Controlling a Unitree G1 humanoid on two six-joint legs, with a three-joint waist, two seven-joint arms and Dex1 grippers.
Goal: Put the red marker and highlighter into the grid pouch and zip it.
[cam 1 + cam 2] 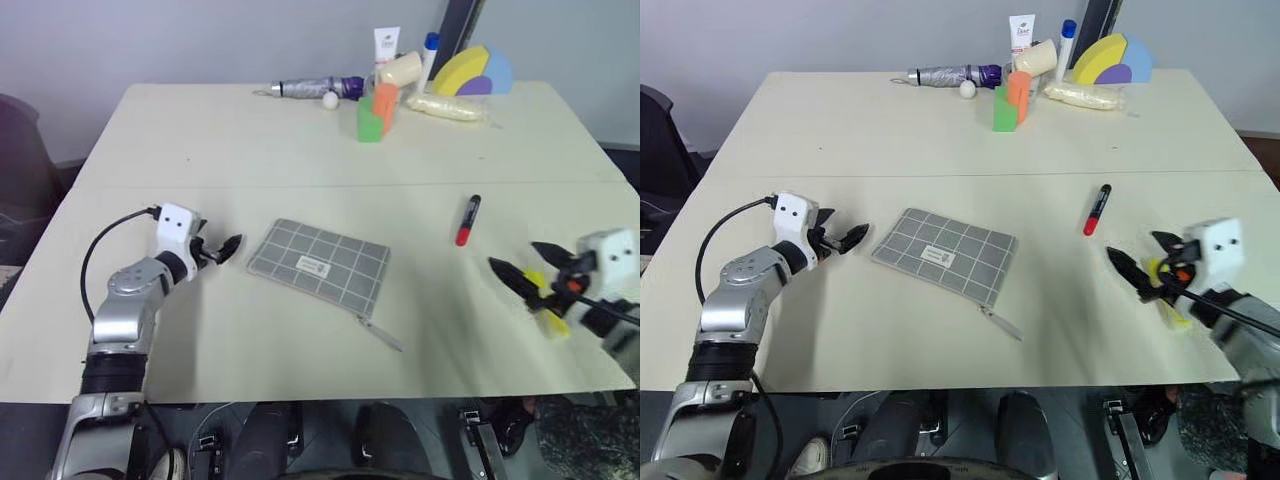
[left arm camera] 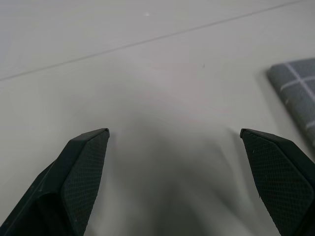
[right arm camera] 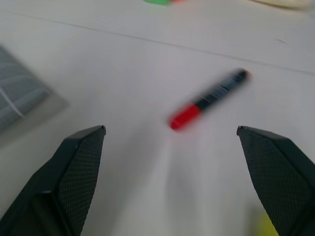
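The grid pouch lies flat near the middle of the desk, label side up, its zipper pull tab trailing off the near right corner onto the desk surface. Whether the zipper is open or closed cannot be told.

The left end effector hovers just beside the pouch's left edge, apart from it. Its fingers stand wide apart with nothing between them; the left wrist view shows bare desk between the two fingertips and one corner of the pouch off to the side.

The red marker lies on the desk to the right of the pouch, well apart from it, black end pointing away from the robot and red end toward it.

The right end effector is near the right edge of the desk, nearer the robot than the marker, its fingers spread and empty. The right wrist view shows the marker lying ahead of the gap between the fingers, untouched.

The highlighter lies on the desk directly beneath the right end effector, partly hidden by it; contact cannot be confirmed.

Assorted items are grouped along the far edge of the desk: a folded umbrella, a white tube, green and orange blocks
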